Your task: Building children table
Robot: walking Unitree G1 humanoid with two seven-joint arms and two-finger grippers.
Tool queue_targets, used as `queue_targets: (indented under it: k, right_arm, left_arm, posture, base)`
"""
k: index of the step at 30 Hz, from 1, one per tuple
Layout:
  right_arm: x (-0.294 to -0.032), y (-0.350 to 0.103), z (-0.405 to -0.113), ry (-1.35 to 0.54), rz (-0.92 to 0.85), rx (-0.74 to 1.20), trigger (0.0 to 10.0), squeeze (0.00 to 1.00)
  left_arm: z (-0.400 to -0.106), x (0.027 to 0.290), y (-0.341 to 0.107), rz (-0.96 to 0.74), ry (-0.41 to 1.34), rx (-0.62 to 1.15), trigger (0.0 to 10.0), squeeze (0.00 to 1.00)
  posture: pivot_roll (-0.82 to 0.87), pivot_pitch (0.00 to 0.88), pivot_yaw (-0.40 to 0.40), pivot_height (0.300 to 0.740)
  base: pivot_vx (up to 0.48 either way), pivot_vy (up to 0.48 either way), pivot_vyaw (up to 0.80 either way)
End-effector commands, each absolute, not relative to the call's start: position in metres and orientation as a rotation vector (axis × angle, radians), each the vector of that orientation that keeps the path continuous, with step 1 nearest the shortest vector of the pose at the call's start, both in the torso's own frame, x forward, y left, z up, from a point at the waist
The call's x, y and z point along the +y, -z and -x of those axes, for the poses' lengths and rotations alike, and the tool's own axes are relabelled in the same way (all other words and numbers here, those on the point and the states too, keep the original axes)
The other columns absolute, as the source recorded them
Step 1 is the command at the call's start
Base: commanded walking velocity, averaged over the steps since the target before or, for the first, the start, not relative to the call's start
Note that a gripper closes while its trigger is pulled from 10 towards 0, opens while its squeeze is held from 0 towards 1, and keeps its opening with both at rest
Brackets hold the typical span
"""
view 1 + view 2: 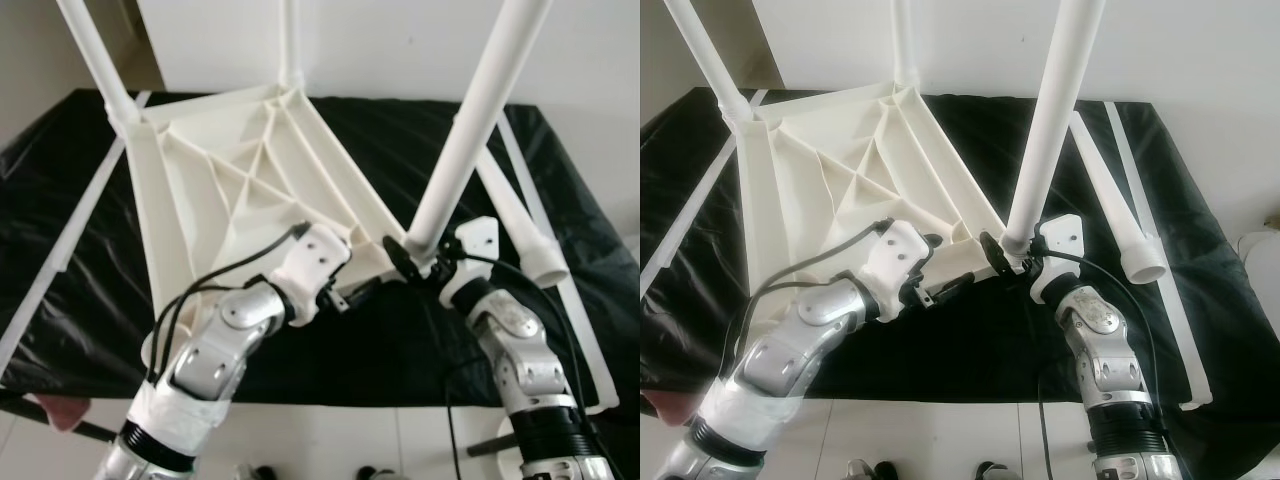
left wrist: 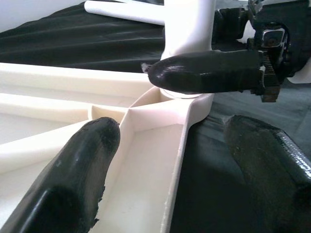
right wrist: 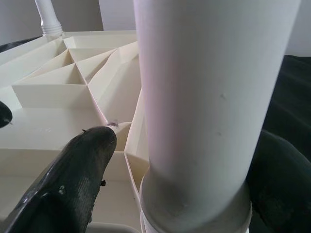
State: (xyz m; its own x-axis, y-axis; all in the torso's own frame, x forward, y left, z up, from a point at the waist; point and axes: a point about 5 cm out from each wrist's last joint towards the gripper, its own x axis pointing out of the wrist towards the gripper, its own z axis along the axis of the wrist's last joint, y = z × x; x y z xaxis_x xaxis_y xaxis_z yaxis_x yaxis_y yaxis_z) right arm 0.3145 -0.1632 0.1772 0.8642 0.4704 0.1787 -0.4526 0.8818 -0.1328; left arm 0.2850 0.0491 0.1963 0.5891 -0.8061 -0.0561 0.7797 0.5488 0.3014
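Observation:
A white plastic table top lies upside down on a black cloth, its ribbed underside facing up. Legs stand in its two far corners. A third white leg stands tilted in the near right corner socket. My right gripper is shut on that leg's base, one finger lying across it. My left gripper is open and straddles the table top's near rim just beside that corner. One of its fingers is inside the rim and the other over the cloth.
A loose white leg lies on the cloth to the right of the table top. Long white strips lie along both sides of the cloth. Pale floor tiles run past the cloth's near edge.

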Motion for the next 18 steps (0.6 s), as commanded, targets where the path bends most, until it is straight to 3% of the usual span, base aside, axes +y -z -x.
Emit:
queue_targets:
  k: [1,18]
  right_arm:
    - [-0.161,-0.173,-0.313,-0.509,0.084,-0.200,10.0,0.00]
    - [-0.149,-0.172,-0.318,-0.619,0.081,-0.202,10.0,0.00]
  left_arm:
    - [-0.281,0.046,-0.192,-0.317,0.991,-0.079,10.0,0.00]
    - [-0.273,0.048,-0.188,-0.370,1.083,-0.073,10.0,0.00]
  posture:
    - [-0.17,0.168,0.016,0.740]
    - [-0.13,0.146,0.026,0.740]
  base:
    - [0.000,0.000,0.00]
    - [0.000,0.000,0.00]
